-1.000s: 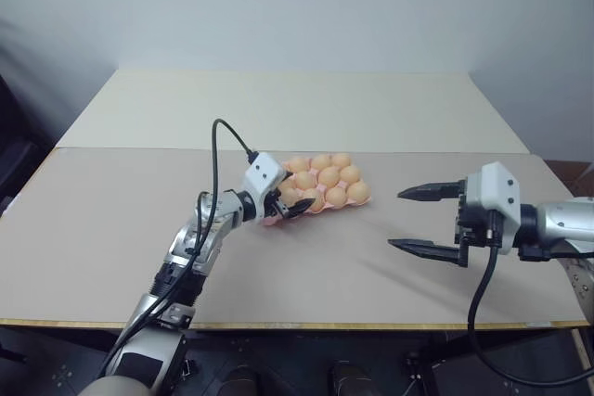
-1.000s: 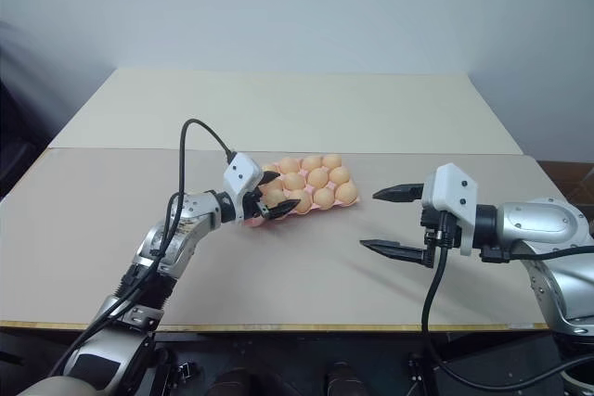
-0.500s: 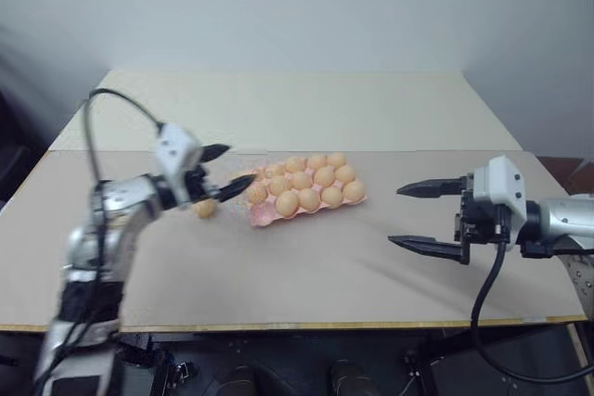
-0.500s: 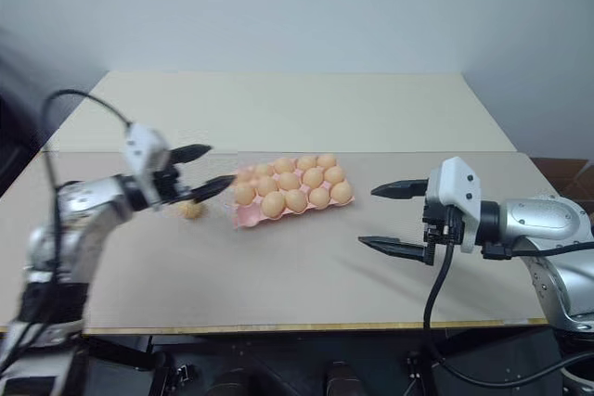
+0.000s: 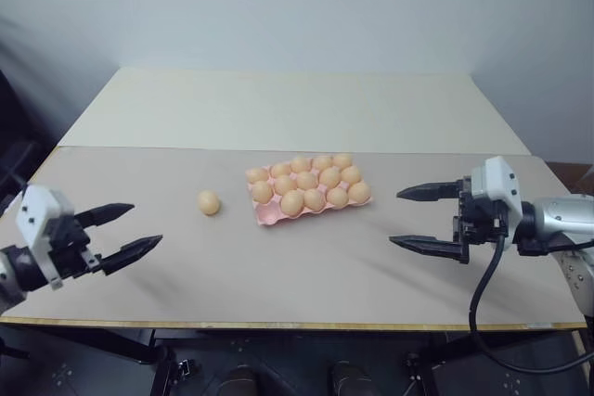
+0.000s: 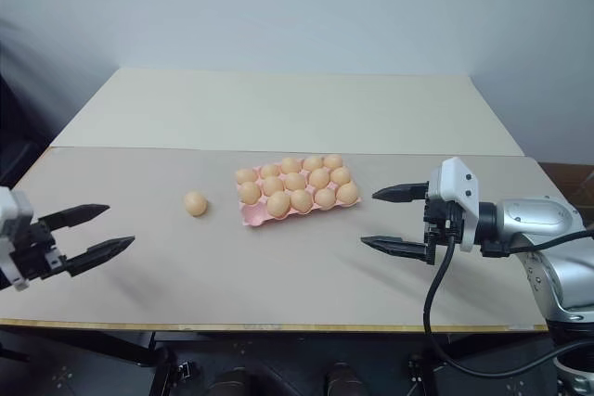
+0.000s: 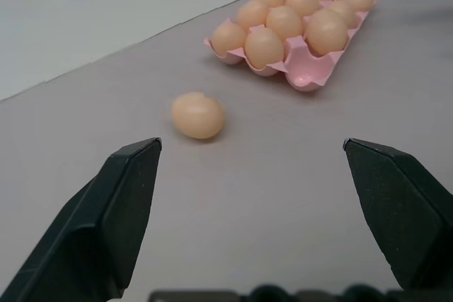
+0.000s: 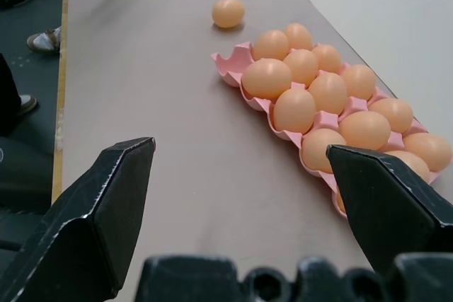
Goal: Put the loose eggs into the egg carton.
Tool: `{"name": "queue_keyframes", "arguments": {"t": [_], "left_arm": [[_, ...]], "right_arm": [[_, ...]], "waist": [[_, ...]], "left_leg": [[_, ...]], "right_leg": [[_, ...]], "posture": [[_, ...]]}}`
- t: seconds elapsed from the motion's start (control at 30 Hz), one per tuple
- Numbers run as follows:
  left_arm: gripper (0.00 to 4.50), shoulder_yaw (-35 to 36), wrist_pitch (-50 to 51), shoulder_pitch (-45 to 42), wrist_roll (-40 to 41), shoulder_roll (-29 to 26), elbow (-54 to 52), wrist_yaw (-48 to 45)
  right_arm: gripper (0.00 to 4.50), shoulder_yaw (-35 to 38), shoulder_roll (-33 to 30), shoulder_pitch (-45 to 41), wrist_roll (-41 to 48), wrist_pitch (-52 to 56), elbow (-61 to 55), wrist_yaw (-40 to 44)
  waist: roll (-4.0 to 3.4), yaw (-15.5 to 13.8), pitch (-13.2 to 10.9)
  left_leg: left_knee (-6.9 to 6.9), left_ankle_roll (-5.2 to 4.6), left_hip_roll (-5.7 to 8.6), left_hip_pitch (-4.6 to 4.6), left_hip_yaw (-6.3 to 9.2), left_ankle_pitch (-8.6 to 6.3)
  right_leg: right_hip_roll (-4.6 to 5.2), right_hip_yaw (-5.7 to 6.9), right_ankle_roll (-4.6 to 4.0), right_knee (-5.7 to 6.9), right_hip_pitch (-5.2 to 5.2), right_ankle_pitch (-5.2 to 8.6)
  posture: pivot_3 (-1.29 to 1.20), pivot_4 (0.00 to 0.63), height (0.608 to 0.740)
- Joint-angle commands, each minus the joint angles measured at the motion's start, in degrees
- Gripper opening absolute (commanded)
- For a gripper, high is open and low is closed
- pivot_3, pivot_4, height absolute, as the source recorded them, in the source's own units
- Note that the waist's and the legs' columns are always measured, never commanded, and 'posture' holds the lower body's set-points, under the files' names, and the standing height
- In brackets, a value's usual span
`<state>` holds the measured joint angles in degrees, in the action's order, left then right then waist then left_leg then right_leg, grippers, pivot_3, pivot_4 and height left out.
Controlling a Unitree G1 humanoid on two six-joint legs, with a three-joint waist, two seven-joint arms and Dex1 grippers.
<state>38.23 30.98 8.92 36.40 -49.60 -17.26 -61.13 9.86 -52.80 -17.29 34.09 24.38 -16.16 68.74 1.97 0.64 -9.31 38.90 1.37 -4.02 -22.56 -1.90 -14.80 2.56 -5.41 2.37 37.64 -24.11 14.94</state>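
Orange-tan and smooth, one small loose egg point(image 5: 208, 202) lies alone on the grey bench point(image 5: 278, 275), near the flat pink moulded egg carton point(image 5: 269, 215) but not touching it. The carton sits in the middle of the bench and looks almost full of the same eggs. One cup at the near corner on the loose egg's side looks empty.

This last egg is not yet picked up. The left pincer point(image 5: 119, 232) hangs wide open and holds nothing, well apart from the egg. It is on the egg's side, so I think it should reach in, close gently around the egg and lift it to the free cup.

The right pincer point(image 5: 427, 220) is wide open and empty too, past the carton's other side. Nothing stands in the way.
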Motion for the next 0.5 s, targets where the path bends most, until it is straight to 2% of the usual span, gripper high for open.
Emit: {"name": "queue_keyframes", "arguments": {"t": [0.03, 0.13, 0.23, 0.33, 0.5], "left_arm": [[4.48, 1.8, 0.5, -0.1, 2.3, 0.2, -3.4, 1.8], [4.48, 0.9, 1.2, -0.5, 3.0, 0.1, -3.7, 3.1], [4.48, -2.7, 1.5, -4.2, 0.8, 0.8, -2.5, 8.5], [4.48, -8.9, 4.9, -11.2, -2.8, 0.9, 0.8, 16.3], [4.48, -21.6, 2.6, -25.7, -11.7, 6.6, 13.9, 24.0]], "right_arm": [[4.5, 2.5, -0.9, 0.3, 1.6, 0.3, -1.4, 0.3], [4.5, 2.7, -1.0, 0.8, 2.0, 0.5, -2.1, -0.1], [4.5, 3.0, -1.1, 1.2, 2.3, 0.8, -2.8, -0.6], [4.5, 3.1, -1.0, 1.1, 2.3, 1.0, -3.1, -0.9], [4.5, 3.0, -0.8, 0.8, 2.3, 1.1, -4.0, -1.6]], "waist": [[0.0, 0.0, 0.0], [0.0, 0.2, 0.0], [0.0, 0.2, 0.0], [0.0, -0.1, 0.0], [0.0, -0.1, 0.0]], "left_leg": [[0.0, 0.0, 0.01, 0.03, 0.0, 0.0], [-0.04, 0.0, 0.0, 0.03, -0.01, 0.0], [-0.06, 0.0, 0.01, 0.03, -0.01, 0.0], [-0.03, 0.0, 0.03, 0.1, 0.01, 0.0], [-0.05, 0.0, 0.06, 0.08, 0.01, 0.0]], "right_leg": [[0.0, 0.0, 0.0, -0.01, 0.04, 0.0], [-0.01, -0.03, 0.0, -0.03, 0.01, 0.0], [-0.02, -0.04, 0.0, -0.01, -0.02, 0.0], [-0.01, -0.03, -0.01, 0.02, 0.08, 0.0], [-0.01, -0.04, 0.0, -0.03, 0.09, -0.01]], "posture": [[0.0, 0.15, 0.74], [0.0, 0.15, 0.74], [0.0, 0.15, 0.74], [0.0, 0.15, 0.74], [0.0, 0.15, 0.74]]}}
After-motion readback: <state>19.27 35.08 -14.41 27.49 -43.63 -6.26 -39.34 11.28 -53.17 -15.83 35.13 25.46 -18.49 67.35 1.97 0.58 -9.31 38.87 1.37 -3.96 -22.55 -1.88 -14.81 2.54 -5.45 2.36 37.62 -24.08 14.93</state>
